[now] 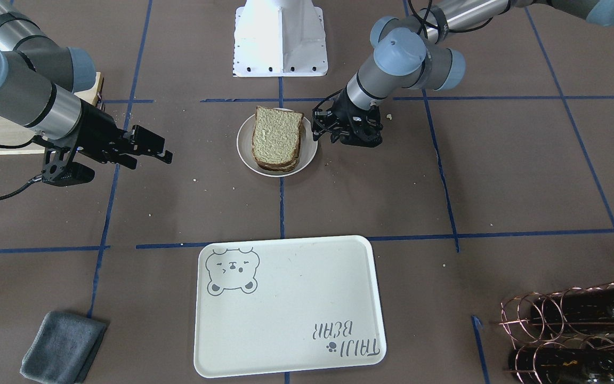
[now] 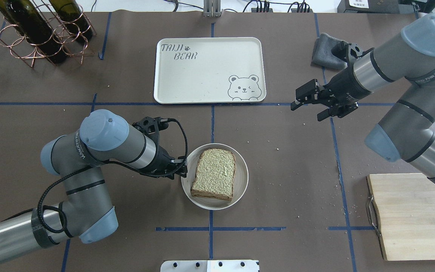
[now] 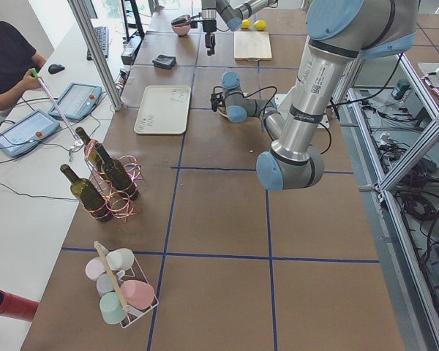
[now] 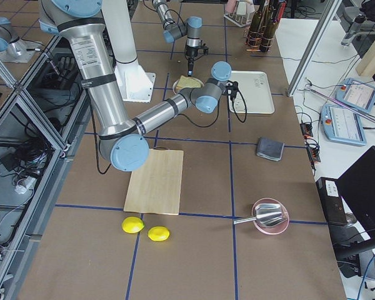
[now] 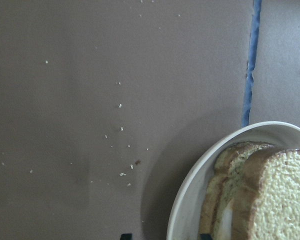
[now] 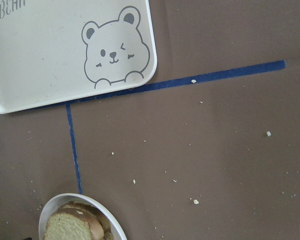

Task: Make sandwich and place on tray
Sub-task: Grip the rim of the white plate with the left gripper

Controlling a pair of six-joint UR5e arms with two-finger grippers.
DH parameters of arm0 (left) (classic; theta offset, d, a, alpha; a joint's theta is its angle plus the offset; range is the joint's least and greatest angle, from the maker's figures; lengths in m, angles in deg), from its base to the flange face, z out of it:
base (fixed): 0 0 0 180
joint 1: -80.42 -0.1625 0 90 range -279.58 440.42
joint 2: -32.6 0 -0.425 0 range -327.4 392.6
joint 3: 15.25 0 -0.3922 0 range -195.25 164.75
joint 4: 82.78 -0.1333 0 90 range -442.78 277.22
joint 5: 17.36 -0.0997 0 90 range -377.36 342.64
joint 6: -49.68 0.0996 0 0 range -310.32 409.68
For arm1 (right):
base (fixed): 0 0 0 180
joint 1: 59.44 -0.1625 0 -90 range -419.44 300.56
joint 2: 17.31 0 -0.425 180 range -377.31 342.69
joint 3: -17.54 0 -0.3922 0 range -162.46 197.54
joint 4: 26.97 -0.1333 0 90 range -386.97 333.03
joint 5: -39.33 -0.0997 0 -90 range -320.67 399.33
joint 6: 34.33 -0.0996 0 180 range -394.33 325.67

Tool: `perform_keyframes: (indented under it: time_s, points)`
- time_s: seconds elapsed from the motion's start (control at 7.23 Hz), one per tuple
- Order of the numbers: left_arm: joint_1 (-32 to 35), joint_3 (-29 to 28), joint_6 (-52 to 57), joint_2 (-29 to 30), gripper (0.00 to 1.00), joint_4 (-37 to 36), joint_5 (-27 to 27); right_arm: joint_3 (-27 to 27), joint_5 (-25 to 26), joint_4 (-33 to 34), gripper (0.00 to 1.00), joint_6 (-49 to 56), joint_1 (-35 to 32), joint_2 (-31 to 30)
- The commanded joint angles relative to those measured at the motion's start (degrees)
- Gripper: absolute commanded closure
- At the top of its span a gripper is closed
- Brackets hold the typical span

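Centrally, the sandwich (image 2: pixel 214 173) lies flat on a plate (image 2: pixel 240 186). Cloth (image 2: pixel 325 53), cutting board (image 2: pixel 414 215) and bottle rack (image 2: pixel 32 34) sit off to the sides. The sandwich's long axis runs, slightly skewed, toward the tray (image 2: pixel 210 75), well apart. Left gripper (image 2: pixel 182 170): fingers parted astride the plate's rim, gripping nothing. Right gripper (image 2: pixel 308 110): parted, empty.

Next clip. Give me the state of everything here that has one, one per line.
Sandwich: assembled, lying on plate.
Plate: on table, off tray.
Tray: nothing on it.
Left end effector: open, at plate rim.
Right end effector: open, holding nothing.
Cloth: folded.
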Motion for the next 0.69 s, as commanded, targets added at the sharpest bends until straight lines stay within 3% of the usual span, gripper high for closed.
perform_keyframes:
  time_s: [0.0, 0.55]
  points:
    - [-0.56, -1.79, -0.14, 1.35, 0.61, 0.16, -0.08, 0.12, -0.02, -0.06, 0.0, 0.0, 0.03, -0.19]
    - [-0.56, -4.61, -0.14, 1.8, 0.73, 3.5, -0.17, -0.32, -0.02, -0.24, 0.0, 0.0, -0.06, -0.9]
